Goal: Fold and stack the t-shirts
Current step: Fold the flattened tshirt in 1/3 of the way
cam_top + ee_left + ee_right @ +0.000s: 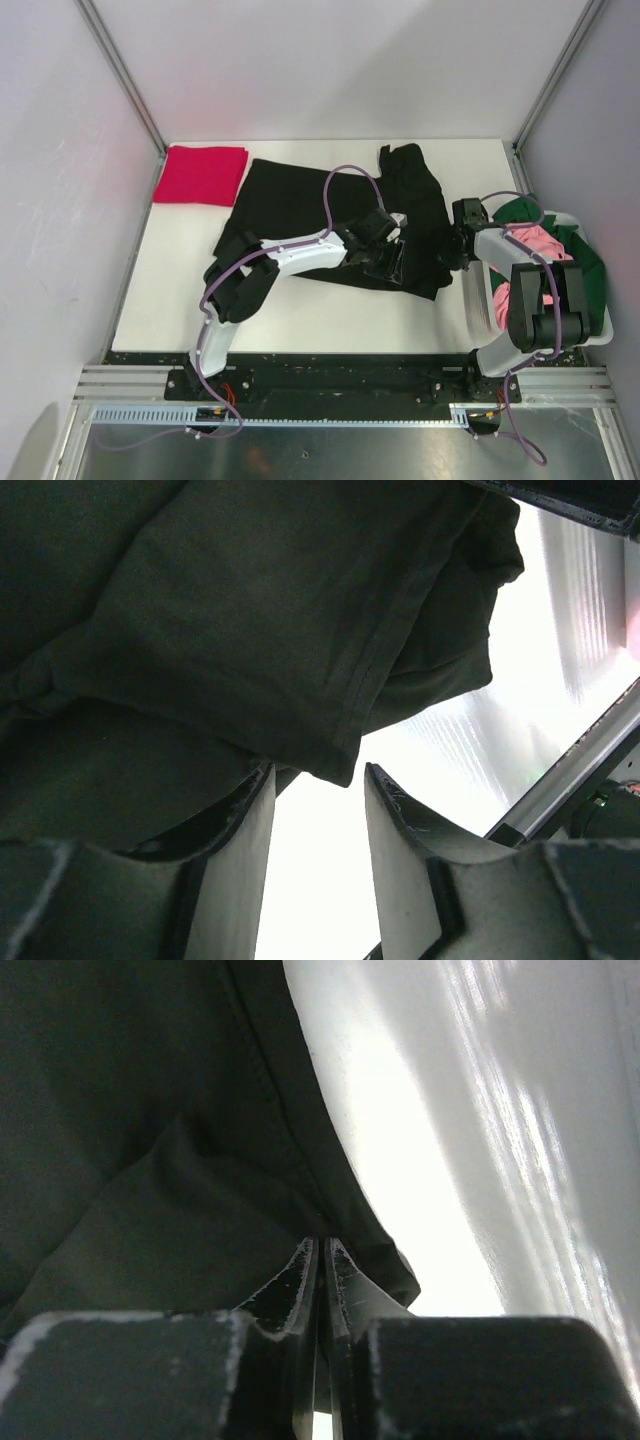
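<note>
The black t-shirt [300, 205] lies spread and rumpled across the table's middle. My left gripper [392, 262] is open at its near right hem; in the left wrist view the gripper [318, 770] has a corner of the black cloth [250, 610] hanging just above its tips. My right gripper [452, 250] is at the shirt's right edge; in the right wrist view the gripper [323, 1242] is shut on the black cloth [150, 1140]. The crimson t-shirt [201, 175] lies folded at the far left. The pink t-shirt [535, 255] and the dark green t-shirt [570, 245] sit in the basket.
The white plastic basket [590, 338] stands at the table's right edge beside the right arm. Metal frame posts rise at the back corners. Bare white table [330, 315] lies in front of the black shirt.
</note>
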